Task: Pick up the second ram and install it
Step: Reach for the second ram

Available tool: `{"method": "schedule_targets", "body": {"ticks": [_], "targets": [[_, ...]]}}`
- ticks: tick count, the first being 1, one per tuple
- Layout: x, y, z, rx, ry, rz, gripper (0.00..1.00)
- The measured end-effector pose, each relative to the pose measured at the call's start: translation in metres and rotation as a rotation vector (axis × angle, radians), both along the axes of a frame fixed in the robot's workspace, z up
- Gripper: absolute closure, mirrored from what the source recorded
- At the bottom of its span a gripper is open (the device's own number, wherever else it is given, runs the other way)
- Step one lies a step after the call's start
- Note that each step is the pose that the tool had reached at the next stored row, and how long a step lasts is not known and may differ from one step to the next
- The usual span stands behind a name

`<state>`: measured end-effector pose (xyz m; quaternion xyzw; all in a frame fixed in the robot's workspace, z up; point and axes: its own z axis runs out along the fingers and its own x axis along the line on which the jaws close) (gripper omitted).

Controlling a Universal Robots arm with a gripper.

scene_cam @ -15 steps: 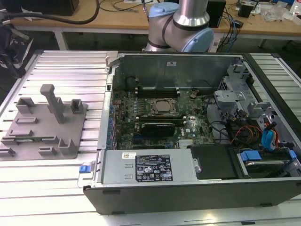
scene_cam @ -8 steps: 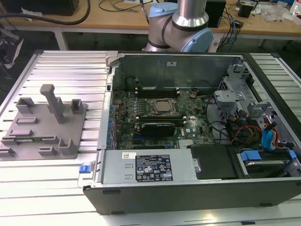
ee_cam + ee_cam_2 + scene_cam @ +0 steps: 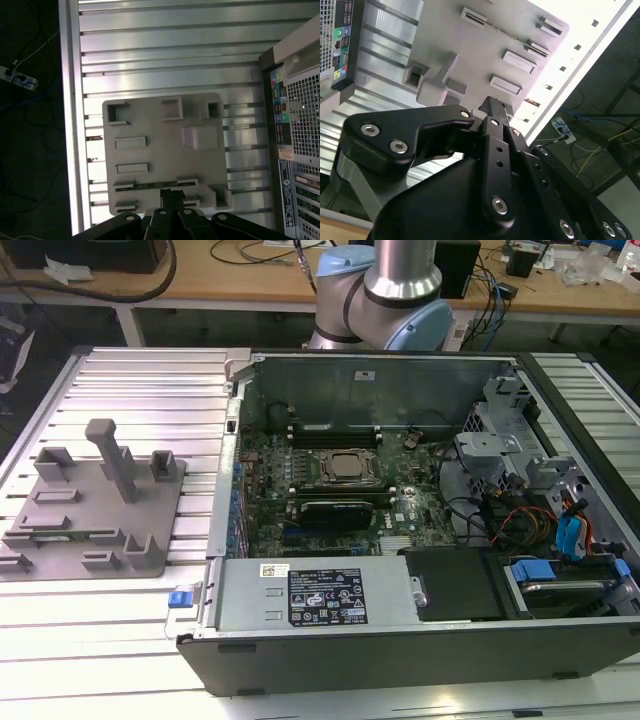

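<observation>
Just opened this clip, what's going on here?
A robot arm holds its gripper over a grey plastic fixture that sits on a ribbed metal table beside an open computer case. The gripper is shut and holds nothing. It hovers above the fixture's edge, where a thin green memory stick lies in its slot. The stick has not been picked up yet.
</observation>
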<state>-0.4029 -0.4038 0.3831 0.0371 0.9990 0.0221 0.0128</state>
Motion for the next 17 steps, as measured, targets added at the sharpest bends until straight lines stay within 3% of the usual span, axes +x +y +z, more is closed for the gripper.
{"method": "schedule_targets", "body": {"ticks": [5,9,17], "targets": [[-0.005,-0.0135,-0.0124,0.0000,-0.0001,0.000,0.92],[-0.006,-0.0162,-0.0193,0.0000,-0.0002,0.000,0.92],[-0.008,-0.0188,-0.0460,0.0000,-0.0001,0.000,0.92]]}}
